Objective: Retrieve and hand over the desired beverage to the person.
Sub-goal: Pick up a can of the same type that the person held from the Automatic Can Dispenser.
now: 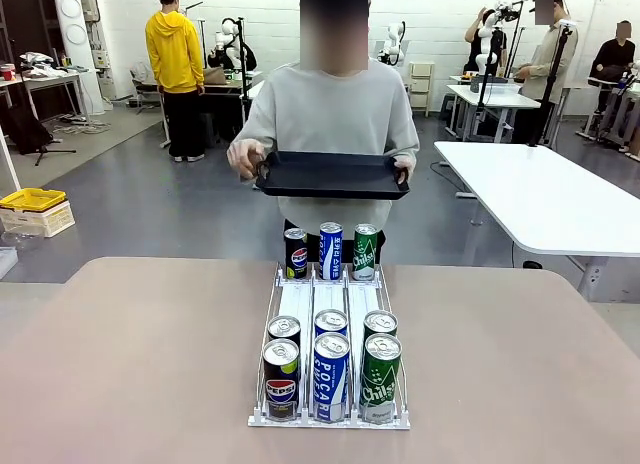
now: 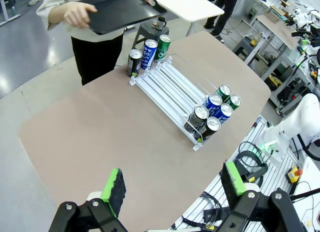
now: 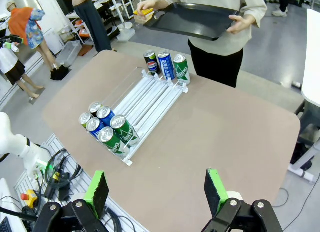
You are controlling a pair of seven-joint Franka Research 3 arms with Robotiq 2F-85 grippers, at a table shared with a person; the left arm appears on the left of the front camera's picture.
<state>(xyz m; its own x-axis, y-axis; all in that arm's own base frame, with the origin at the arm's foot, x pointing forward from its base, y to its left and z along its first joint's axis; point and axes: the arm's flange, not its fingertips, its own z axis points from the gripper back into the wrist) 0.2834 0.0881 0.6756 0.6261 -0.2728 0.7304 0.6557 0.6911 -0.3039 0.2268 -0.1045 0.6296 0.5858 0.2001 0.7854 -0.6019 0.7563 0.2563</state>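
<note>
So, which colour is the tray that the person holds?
The tray is black, clearest in the front view.

Yellow crate [image 1: 32,199], white table [image 1: 545,199] beyond.

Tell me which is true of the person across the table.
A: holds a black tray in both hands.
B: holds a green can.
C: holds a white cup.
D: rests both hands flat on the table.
A: the person grips a black tray by both ends, beyond the far end of the can rack.
</note>
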